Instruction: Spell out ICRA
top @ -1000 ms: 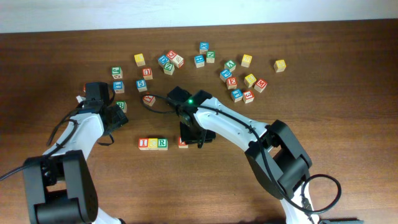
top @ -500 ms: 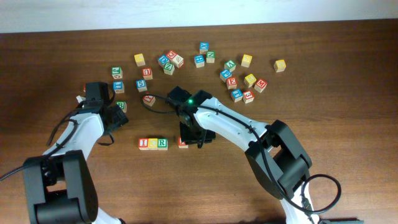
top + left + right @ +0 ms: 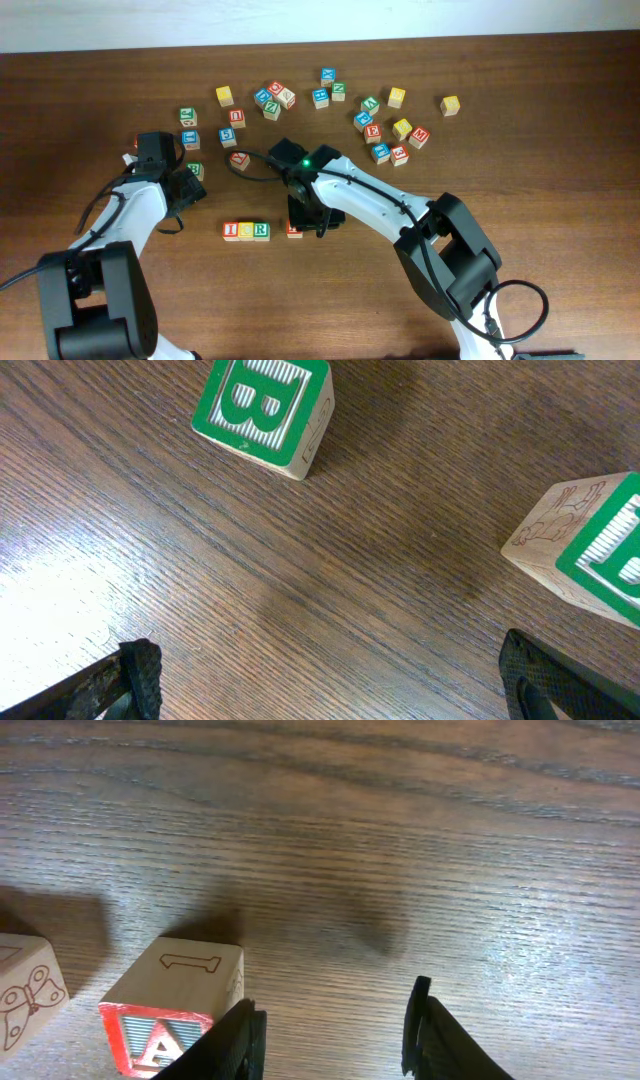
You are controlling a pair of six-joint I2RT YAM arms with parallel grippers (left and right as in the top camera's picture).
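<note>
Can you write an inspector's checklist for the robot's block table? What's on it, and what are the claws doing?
Surface: brown wooden table.
Job's things: I block, yellow block and R block sit in a row; A block stands apart to their right, not yet joined on.
Clutter: other letter blocks scattered at the far side; a green B block near the left claw.
Claws: left claw wide open, empty; right claw open, empty, with the A block just outside one finger.
Cables: black cable by the left arm; cable loop at the right arm's base.
Surroundings: pale strip beyond the table's far edge.
</note>
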